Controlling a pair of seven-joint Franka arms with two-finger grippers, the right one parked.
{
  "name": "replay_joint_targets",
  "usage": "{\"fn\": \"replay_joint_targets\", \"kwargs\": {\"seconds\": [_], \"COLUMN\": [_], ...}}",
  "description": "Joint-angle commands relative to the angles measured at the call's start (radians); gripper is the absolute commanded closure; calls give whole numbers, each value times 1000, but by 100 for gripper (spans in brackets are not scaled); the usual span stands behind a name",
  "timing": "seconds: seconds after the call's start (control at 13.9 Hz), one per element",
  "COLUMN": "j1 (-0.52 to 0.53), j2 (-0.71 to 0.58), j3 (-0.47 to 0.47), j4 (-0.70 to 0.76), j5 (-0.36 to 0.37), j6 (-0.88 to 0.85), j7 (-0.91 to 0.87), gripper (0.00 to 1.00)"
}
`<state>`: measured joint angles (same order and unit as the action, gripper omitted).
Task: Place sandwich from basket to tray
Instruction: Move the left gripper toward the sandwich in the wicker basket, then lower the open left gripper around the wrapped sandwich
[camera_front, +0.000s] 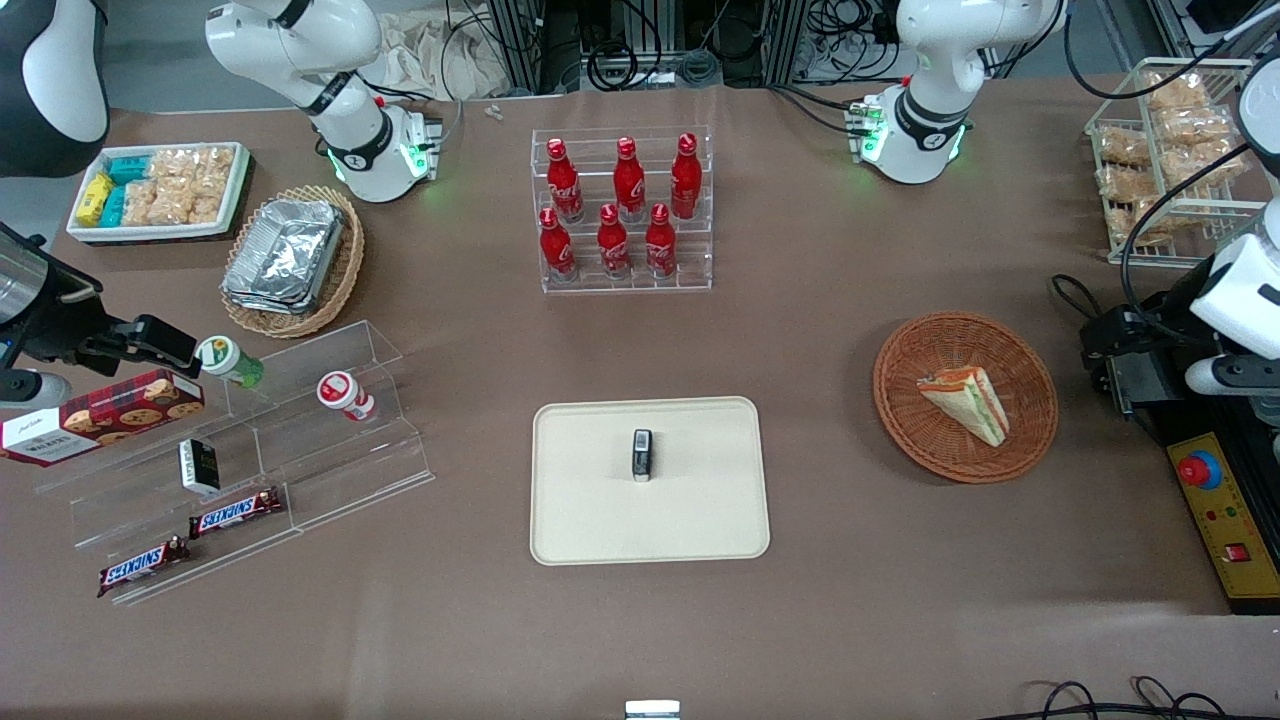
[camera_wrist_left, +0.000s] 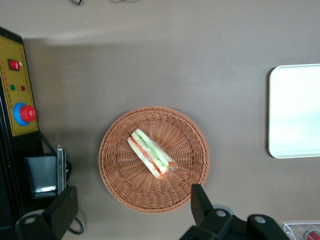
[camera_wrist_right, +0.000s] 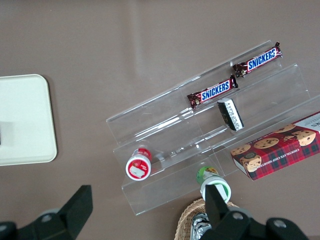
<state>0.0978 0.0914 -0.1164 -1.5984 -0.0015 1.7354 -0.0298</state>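
Observation:
The sandwich (camera_front: 968, 400) (camera_wrist_left: 151, 154), a wrapped wedge with green, red and orange layers, lies on its side in the reddish-brown wicker basket (camera_front: 1020, 370) (camera_wrist_left: 125, 175). My gripper (camera_front: 1125, 350) (camera_wrist_left: 130, 205) hangs above the table beside the basket, toward the working arm's end. It is open, its dark fingers (camera_wrist_left: 200, 200) spread wide with nothing between them and clear of the sandwich. The cream-beige tray (camera_front: 600, 520) (camera_wrist_left: 295, 110) lies flat at mid-table, toward the parked arm from the basket. A small dark packet (camera_front: 642, 455) stands on the tray.
A clear rack of red bottles (camera_front: 622, 210) stands farther from the camera than the tray. A yellow control box with a red button (camera_front: 1215, 510) and a wire rack of snack bags (camera_front: 1170, 150) sit at the working arm's end. A clear stepped shelf with snacks (camera_front: 240, 450) is at the parked arm's end.

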Motion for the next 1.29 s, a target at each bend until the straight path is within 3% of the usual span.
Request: {"fn": "replay_joint_targets", "kwargs": {"seconds": [0.0, 0.14, 0.36, 0.65, 0.86, 1.22], "j1": [-1, 0, -1, -1, -3, -6], "j2": [-37, -57, -67, -65, -52, 1], "j3": [6, 7, 17, 17, 15, 14], "j4": [-85, -174, -329, -487, -624, -733], "j5": [-27, -80, -75, -80, -80, -75], "j6": [-2, 50, 171, 378, 629, 821], "j7": [-157, -194, -247, -537, -772, -826], "gripper": [0, 0, 0, 0, 0, 0]}}
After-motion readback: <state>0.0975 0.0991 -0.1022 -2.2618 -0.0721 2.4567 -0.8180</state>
